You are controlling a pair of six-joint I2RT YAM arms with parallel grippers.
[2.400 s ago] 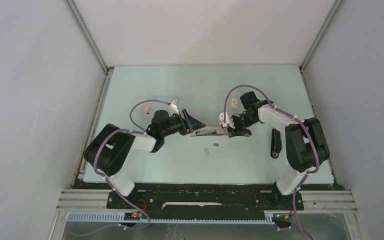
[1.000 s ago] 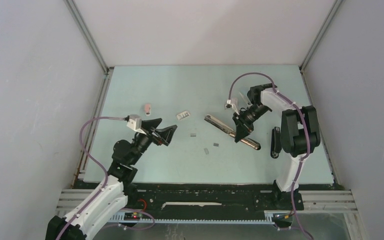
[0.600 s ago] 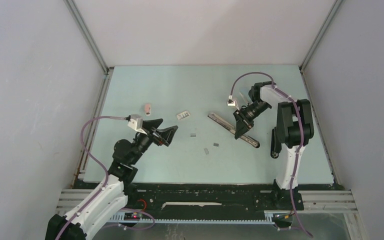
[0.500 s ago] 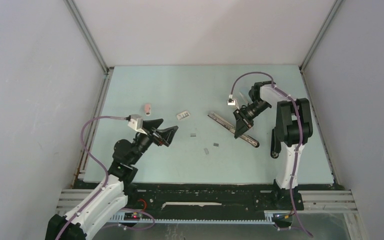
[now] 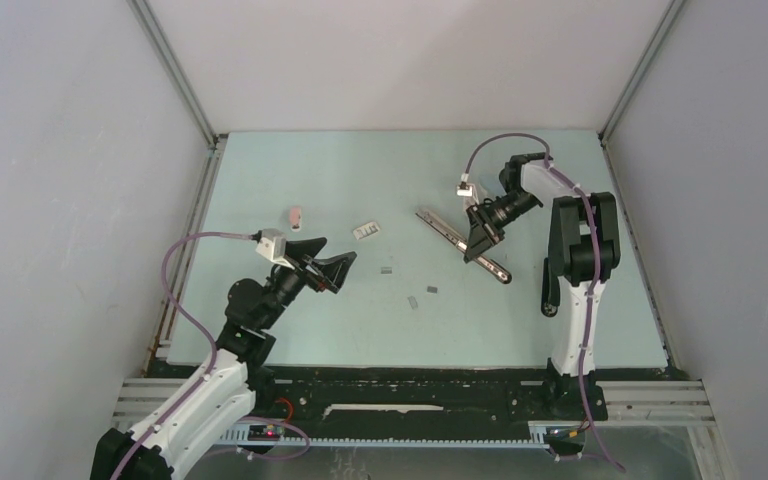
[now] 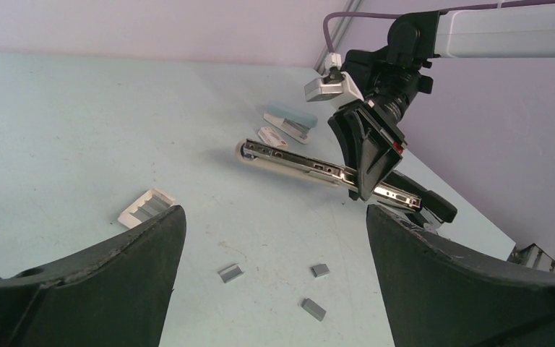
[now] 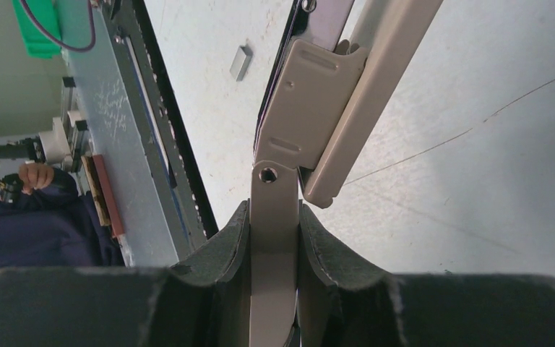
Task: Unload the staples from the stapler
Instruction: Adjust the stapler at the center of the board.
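The right gripper [image 7: 274, 211] pinches the long metal stapler [image 6: 296, 162], while the left gripper [image 6: 274, 211] gapes wide near loose staples [image 6: 230, 272] and a small white box [image 6: 144, 207] seemingly holding grey strips.

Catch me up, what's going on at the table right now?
The right gripper is shut on the long metal stapler, gripping it partway along and holding it opened out a little right of the middle of the table. Three short staples lie loose on the table nearer the middle. The left gripper hovers open and empty on the left side, touching nothing.
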